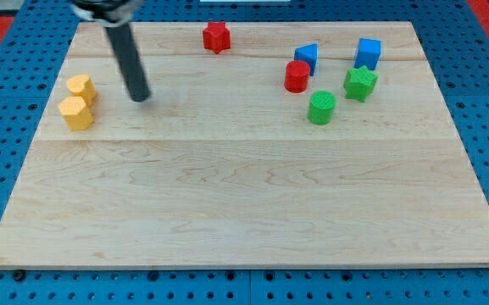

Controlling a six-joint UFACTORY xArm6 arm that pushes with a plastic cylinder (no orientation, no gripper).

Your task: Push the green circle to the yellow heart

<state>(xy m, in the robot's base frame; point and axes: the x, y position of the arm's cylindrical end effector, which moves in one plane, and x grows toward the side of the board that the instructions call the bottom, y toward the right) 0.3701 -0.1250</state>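
The green circle [321, 108] is a short green cylinder on the wooden board, right of centre near the view's top. The yellow heart [81, 87] sits at the view's left; its shape is hard to make out, and a second yellow block [76, 113], hexagon-like, touches it just below. My tip [141, 97] rests on the board a little right of the two yellow blocks, apart from them, and far to the left of the green circle. The dark rod rises toward the view's top left.
A red cylinder [297, 76] and a blue block [307, 57] lie just up-left of the green circle. A green star-like block [360, 83] and a blue cube [368, 52] lie up-right of it. A red star [216, 36] sits at the top centre.
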